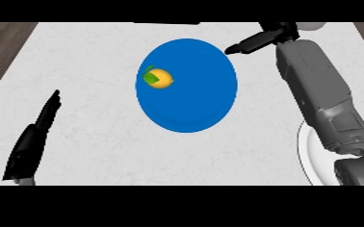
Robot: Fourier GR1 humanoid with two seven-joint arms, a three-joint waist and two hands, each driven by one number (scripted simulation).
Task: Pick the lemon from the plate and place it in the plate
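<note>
Lemon lies on blue plate, leafy end pointing left.

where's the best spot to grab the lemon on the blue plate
Probably across its round yellow middle, coming down from above: the lemon lies near the left edge of the flat blue plate, and its green leaf sits on its left side, so steer clear of that.

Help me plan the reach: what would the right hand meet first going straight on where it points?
Probably the blue plate, at its upper right rim, just beyond the right hand, which points left and slightly down. The lemon lies farther left. Height is unclear, so it may pass above.
</note>
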